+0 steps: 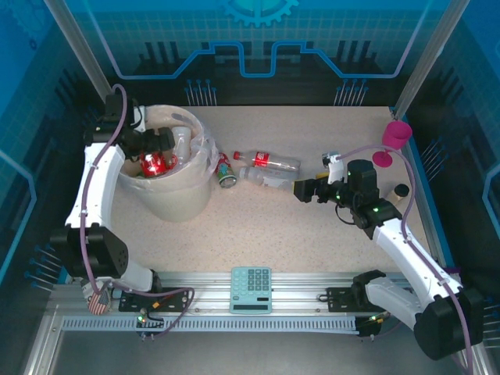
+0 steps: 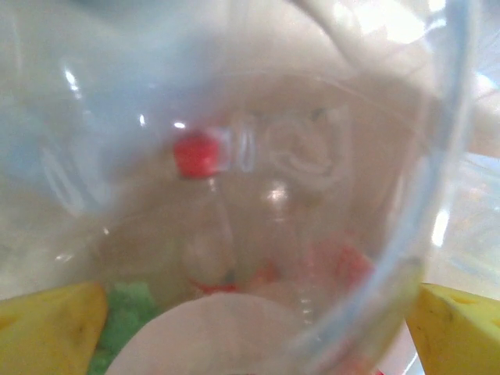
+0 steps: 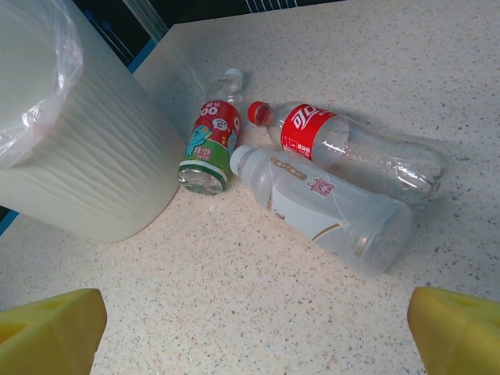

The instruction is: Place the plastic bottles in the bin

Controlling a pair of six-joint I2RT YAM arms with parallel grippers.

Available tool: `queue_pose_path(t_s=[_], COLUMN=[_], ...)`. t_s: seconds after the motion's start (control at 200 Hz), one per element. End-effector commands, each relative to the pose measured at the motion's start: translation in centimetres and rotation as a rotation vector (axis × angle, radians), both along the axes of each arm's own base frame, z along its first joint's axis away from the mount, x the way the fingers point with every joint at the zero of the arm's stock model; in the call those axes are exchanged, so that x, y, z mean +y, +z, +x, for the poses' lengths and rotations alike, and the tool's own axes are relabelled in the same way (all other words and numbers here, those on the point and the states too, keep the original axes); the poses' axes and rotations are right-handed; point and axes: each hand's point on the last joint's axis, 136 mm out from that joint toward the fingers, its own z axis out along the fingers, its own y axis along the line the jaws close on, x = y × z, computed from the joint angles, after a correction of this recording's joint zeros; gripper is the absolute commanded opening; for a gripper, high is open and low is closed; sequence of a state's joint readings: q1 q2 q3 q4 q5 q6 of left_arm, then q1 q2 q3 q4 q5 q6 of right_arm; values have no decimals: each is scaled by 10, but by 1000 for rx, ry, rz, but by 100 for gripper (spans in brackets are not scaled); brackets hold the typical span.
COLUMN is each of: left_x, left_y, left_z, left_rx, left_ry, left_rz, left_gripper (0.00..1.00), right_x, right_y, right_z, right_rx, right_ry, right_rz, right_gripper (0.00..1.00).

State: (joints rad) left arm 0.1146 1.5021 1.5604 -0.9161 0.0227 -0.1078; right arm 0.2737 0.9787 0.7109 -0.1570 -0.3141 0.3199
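Note:
The bin (image 1: 184, 205) stands at the left, a cream bucket lined with a clear bag, with several plastic bottles inside. My left gripper (image 1: 159, 147) hangs over it, open. In the left wrist view a blurred clear bottle (image 2: 312, 195) lies close between its yellow fingertips (image 2: 55, 324), above a red cap (image 2: 195, 154). Three bottles lie on the table right of the bin: a green-and-red one (image 3: 211, 144), a red-labelled one (image 3: 351, 144) and a white-labelled one (image 3: 320, 207). My right gripper (image 1: 305, 190) hovers open just right of them, and in its wrist view (image 3: 258, 312) nothing is between its fingers.
A pink goblet (image 1: 394, 141) stands at the far right edge of the table. A teal calculator (image 1: 251, 289) lies on the front rail between the arm bases. The bin wall (image 3: 86, 172) is close to the green-and-red bottle.

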Motion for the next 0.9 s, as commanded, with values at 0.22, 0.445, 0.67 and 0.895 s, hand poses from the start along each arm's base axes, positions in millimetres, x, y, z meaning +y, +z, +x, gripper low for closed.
queue_pose_path(t_s=[0.22, 0.445, 0.67, 0.895], left_x=[24, 29, 10, 9], left_y=[94, 111, 59, 12], left_z=[-20, -26, -12, -11], left_rx=[-227, -274, -178, -98], left_ry=[88, 111, 38, 52], left_rz=[167, 208, 202, 183], left_gripper=[99, 97, 81, 60], right_x=[-4, 1, 13, 16], right_y=[3, 1, -4, -9], right_z=[6, 10, 7, 4], right_rx=[1, 15, 28, 39], right_ry=[-14, -17, 20, 22], right_rz=[-28, 6, -30, -38], right_gripper=[100, 100, 100, 100])
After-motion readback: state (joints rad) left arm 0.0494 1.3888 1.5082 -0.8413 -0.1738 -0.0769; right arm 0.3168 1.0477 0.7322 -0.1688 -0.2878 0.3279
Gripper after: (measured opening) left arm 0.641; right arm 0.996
